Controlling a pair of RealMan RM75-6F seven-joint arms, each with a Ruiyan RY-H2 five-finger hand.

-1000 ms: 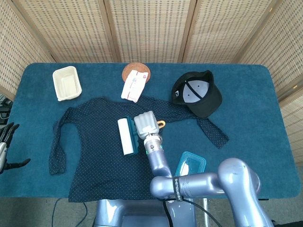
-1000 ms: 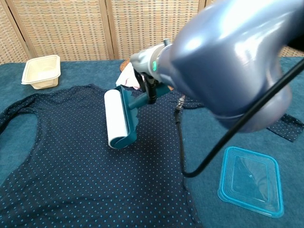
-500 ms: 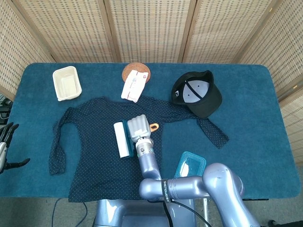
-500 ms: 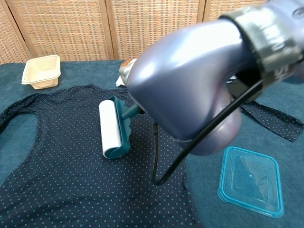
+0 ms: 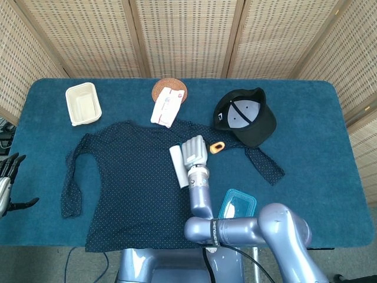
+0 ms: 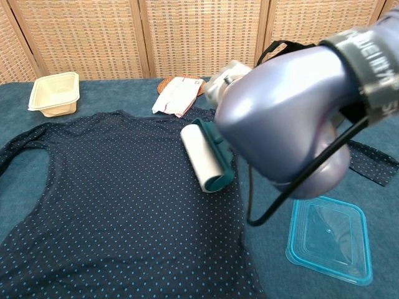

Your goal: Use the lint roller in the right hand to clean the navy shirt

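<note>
The navy dotted shirt (image 5: 126, 177) (image 6: 106, 205) lies flat on the blue table. My right hand (image 5: 194, 152) grips the teal lint roller (image 6: 206, 156). Its white roll (image 5: 178, 166) rests on the shirt's right side, well above the hem, and the orange handle tip (image 5: 217, 147) sticks out to the right of the hand. In the chest view my right arm (image 6: 293, 118) hides the hand itself. My left hand (image 5: 6, 177) hangs at the table's left edge, fingers spread, holding nothing.
A black cap (image 5: 246, 118) lies at the back right. A white packet (image 5: 166, 106) sits on a round coaster, and a cream tray (image 5: 82, 104) is at the back left. A blue-rimmed clear lid (image 6: 328, 238) lies right of the shirt.
The right hand has swept the lint roller to the right across the shirt, from its middle to its right side. The left hand has not moved.
</note>
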